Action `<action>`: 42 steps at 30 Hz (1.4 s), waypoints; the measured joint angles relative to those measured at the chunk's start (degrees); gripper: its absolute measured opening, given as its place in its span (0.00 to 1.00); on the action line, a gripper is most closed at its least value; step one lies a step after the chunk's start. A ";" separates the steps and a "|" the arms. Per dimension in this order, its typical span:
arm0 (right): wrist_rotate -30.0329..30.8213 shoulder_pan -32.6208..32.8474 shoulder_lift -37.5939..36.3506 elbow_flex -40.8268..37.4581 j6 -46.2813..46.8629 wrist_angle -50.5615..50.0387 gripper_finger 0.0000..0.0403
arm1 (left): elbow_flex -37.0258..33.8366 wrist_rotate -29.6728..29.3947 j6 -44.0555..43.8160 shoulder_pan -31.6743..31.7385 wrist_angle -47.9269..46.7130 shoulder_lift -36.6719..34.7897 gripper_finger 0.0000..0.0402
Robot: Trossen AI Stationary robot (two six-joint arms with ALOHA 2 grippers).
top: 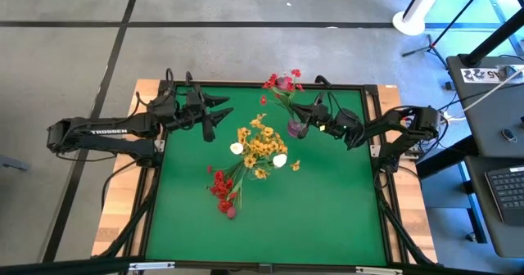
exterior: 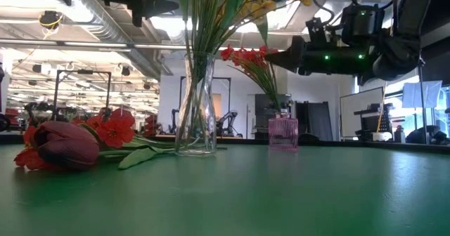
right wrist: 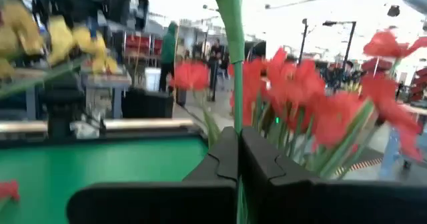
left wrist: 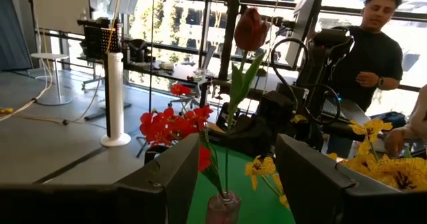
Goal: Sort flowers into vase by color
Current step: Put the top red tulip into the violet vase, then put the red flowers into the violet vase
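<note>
The right gripper [top: 313, 116] hangs near the table's [top: 327, 218] far edge, right of its middle, just above the pink vase [top: 295, 128]. Its fingers [right wrist: 267, 167] are pressed together on a green stem [right wrist: 233, 51] that rises straight between them; red blossoms [right wrist: 307, 97] crowd just beside it. That stem stands in the pink vase, topped by a dark maroon bud [left wrist: 251, 28]. The left gripper [top: 219, 110], fingers spread and holding nothing, waits near the far left corner, facing the pink vase. Mid-table a clear vase [exterior: 196, 109] holds yellow flowers [top: 260, 146] with white buds [top: 280, 160]. More red flowers [top: 221, 189] and a maroon bud [exterior: 65, 145] lie flat, nearer the front edge.
</note>
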 joint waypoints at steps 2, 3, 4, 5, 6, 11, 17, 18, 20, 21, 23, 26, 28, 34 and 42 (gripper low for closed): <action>0.51 -0.02 0.00 0.00 -0.62 -2.40 0.00 | 0.00 0.01 0.00 0.00 -0.23 0.00 0.48; 1.34 0.00 0.00 0.00 -0.92 -3.84 0.00 | 0.00 0.00 0.00 0.00 -0.31 0.00 0.48; 2.05 0.00 0.00 0.00 -1.02 -5.13 0.00 | 0.00 0.00 0.00 0.00 -0.48 0.00 0.48; 2.52 0.00 0.00 0.00 -1.03 -6.28 0.00 | 0.00 0.00 0.00 0.00 -0.66 0.00 0.48; 2.63 0.00 0.00 0.00 -1.04 -7.21 0.00 | 0.00 0.00 0.03 0.00 -0.77 0.00 0.48; 3.01 0.14 0.00 0.00 -1.03 -8.77 0.02 | -0.02 0.00 0.21 0.00 -0.88 0.00 0.48; 3.00 0.15 -1.17 0.00 1.12 -10.22 0.17 | -0.02 0.00 0.22 0.00 -1.33 0.00 0.48; 2.99 0.15 -1.60 0.00 1.73 -11.10 0.20 | -0.02 0.00 0.20 0.00 -1.57 0.00 0.48; 2.99 0.15 -2.73 0.00 1.91 -12.98 0.27 | -0.02 0.00 0.20 0.00 -2.02 0.00 0.48; 2.99 0.15 -3.54 0.00 2.03 -14.14 0.30 | -0.02 0.00 0.18 0.00 -2.23 0.00 0.48; 3.01 0.15 -5.33 0.00 2.66 -16.93 0.36 | -0.02 0.00 0.10 0.00 -2.75 0.00 0.48; 3.00 0.15 -8.80 0.00 3.25 -20.77 0.42 | -0.02 0.00 -0.02 0.00 -3.40 0.00 0.48; 2.65 0.15 -11.49 0.00 3.39 -22.14 0.44 | -0.02 -0.02 -0.04 0.00 -3.79 0.00 0.48; -8.16 0.15 -22.43 0.00 6.86 -23.52 0.47 | -0.04 -0.63 -0.02 -0.01 -3.85 0.00 0.48; -14.99 8.44 -32.09 0.00 1.39 -24.45 0.46 | -0.04 -1.04 0.46 -0.02 -4.76 0.00 0.48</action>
